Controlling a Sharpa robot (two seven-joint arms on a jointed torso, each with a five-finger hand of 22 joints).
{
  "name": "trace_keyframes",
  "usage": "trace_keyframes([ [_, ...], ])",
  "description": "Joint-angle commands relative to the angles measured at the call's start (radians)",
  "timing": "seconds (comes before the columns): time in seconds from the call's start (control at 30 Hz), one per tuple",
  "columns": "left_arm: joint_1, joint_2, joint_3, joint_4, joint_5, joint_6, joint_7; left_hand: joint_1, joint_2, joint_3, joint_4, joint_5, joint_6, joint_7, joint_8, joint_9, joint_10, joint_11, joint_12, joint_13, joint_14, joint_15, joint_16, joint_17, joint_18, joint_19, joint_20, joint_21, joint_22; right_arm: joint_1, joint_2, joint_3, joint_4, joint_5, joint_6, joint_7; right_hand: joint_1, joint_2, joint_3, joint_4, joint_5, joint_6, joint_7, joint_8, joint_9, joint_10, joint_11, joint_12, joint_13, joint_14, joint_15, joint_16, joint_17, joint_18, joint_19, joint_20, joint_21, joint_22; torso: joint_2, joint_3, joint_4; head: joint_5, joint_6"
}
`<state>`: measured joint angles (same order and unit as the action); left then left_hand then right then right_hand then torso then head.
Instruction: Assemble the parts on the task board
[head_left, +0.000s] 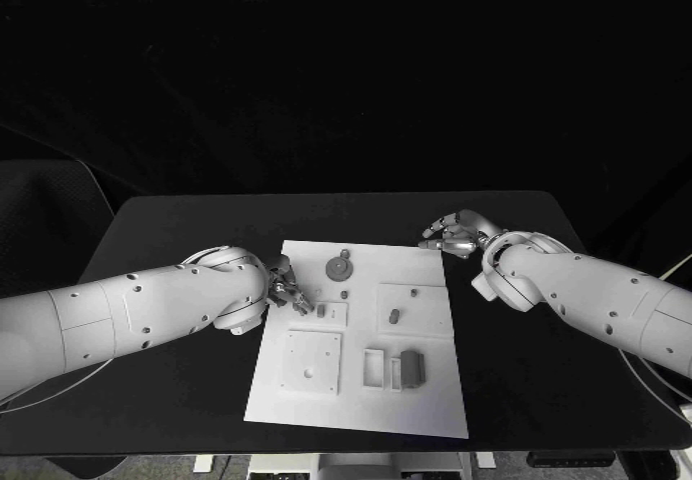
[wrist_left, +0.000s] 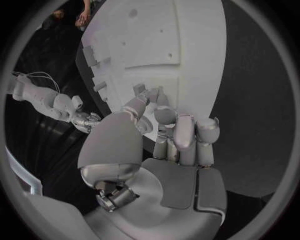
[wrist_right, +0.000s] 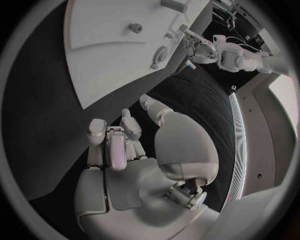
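Observation:
The white task board (head_left: 361, 400) lies in the middle of the black table. On it are a round disc part (head_left: 339, 267), a small oval part (head_left: 394, 316) and a dark block (head_left: 411, 368) standing in a slot. My left hand (head_left: 281, 290) hovers at the board's left edge with its fingers (wrist_left: 184, 132) curled. A small grey part (wrist_left: 155, 94) sits right at the thumb tip, and I cannot tell whether it is pinched. My right hand (head_left: 459, 235) is off the board by its far right corner, fingers (wrist_right: 112, 142) curled in on nothing.
Square plates (head_left: 313, 360) and a raised frame (head_left: 375, 368) take up the board's near half. Bare black table (head_left: 173, 230) surrounds the board on all sides. My right hand (wrist_left: 81, 117) also appears across the board in the left wrist view.

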<state>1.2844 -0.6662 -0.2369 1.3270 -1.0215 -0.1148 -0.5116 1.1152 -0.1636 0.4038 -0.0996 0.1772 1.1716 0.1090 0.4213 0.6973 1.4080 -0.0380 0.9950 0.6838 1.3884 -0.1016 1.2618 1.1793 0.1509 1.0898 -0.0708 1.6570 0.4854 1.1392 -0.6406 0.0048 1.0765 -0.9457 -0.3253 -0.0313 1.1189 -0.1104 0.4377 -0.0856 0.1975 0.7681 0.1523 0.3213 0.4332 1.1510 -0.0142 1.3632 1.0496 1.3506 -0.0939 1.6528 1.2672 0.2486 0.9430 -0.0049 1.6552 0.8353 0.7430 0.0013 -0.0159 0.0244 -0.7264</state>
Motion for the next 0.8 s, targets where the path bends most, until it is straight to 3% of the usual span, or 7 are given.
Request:
trace_keyframes([
  [0.03, 0.001, 0.003, 0.0, 0.002, 0.004, 0.015, 0.012, -0.01, 0.002, -0.006, -0.002, 0.003, -0.014, 0.005, 0.0, -0.001, -0.005, -0.005, 0.004, 0.002, 0.0, -0.004, 0.005, 0.002, 0.082, -0.008, 0.002, 0.079, 0.001, -0.001, 0.0, 0.0, 0.002, -0.002, 0.013, 0.007, -0.011, 0.0, 0.001, 0.003, 0.004, 0.013, 0.018, 0.004, -0.002, -0.004, 0.0, 0.0, -0.001, -0.007, 0.0, 0.009, 0.0, 0.013, 0.005, 0.0, 0.057, -0.002, 0.0, 0.0002, -0.0002, 0.001, 0.0],
  [0.27, 0.001, 0.002, 0.0, 0.002, 0.006, 0.006, 0.011, -0.01, 0.004, -0.007, -0.003, 0.004, -0.014, 0.004, 0.0, -0.001, -0.006, -0.005, 0.004, 0.002, -0.001, -0.005, 0.005, 0.002, 0.082, -0.008, 0.001, 0.079, 0.001, -0.001, -0.001, 0.0, 0.002, -0.002, 0.014, 0.007, -0.011, 0.0, 0.002, 0.003, 0.004, 0.013, 0.018, 0.004, -0.002, -0.004, 0.0, 0.0, -0.001, -0.008, 0.0, 0.009, -0.001, 0.013, 0.005, 0.0, 0.057, -0.002, 0.0, 0.0, -0.0002, 0.0, 0.0],
  [0.5, 0.001, 0.003, 0.0, 0.001, 0.011, -0.002, 0.015, 0.044, 0.059, 0.046, -0.013, 0.009, -0.007, 0.0, 0.004, 0.005, -0.008, -0.009, 0.011, 0.006, -0.004, -0.007, 0.011, 0.004, 0.088, -0.007, -0.001, 0.078, -0.002, -0.001, -0.001, 0.0, 0.003, -0.002, 0.014, 0.007, -0.011, 0.0, 0.002, 0.003, 0.004, 0.013, 0.018, 0.004, -0.002, -0.004, 0.0, 0.0, -0.001, -0.007, 0.0, 0.009, 0.0, 0.013, 0.005, 0.0, 0.057, -0.002, 0.0, 0.0, 0.0, -0.001, 0.001],
  [0.8, 0.001, 0.002, 0.001, -0.004, 0.011, 0.016, 0.014, 0.097, 0.084, 0.099, -0.021, 0.01, 0.002, -0.006, 0.009, 0.011, -0.008, -0.01, 0.016, 0.009, -0.005, -0.007, 0.017, 0.006, 0.089, -0.005, 0.0, 0.081, -0.002, -0.001, -0.001, 0.0, 0.002, -0.002, 0.015, 0.007, -0.011, 0.0, 0.002, 0.003, 0.004, 0.013, 0.018, 0.004, -0.002, -0.004, 0.0, 0.0, -0.001, -0.007, 0.0, 0.009, 0.0, 0.013, 0.005, 0.0, 0.057, -0.002, 0.0, -0.0002, 0.0, -0.001, -0.001],
])
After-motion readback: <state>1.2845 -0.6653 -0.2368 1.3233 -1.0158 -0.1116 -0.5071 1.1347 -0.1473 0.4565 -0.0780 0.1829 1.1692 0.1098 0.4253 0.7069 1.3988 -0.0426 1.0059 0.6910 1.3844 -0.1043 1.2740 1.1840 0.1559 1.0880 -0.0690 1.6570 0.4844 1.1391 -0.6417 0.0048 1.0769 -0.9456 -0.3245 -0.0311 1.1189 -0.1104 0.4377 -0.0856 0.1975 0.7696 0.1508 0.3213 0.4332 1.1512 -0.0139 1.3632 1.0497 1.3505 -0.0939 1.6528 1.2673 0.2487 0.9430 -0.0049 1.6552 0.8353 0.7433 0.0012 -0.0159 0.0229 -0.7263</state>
